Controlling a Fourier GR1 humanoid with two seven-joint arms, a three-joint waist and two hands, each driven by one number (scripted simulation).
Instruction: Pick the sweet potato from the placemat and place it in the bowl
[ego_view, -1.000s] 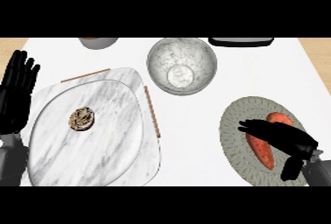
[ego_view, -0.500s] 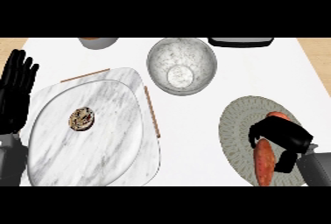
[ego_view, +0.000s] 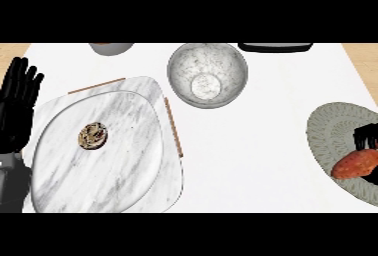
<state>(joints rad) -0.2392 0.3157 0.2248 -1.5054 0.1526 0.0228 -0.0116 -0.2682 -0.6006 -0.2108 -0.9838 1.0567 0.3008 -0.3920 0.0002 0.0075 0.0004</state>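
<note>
The placemat has shifted toward the right edge. The black left hand (ego_view: 18, 107) rests open, fingers up. The grey marbled bowl (ego_view: 184, 62) sits centre. The black right hand (ego_view: 365, 140) grasps the orange sweet potato (ego_view: 354, 164) over the round woven grey placemat (ego_view: 328, 132).

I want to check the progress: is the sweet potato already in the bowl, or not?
Not yet. The sweet potato lies over the placemat at the right edge; the bowl holds nothing.
</note>
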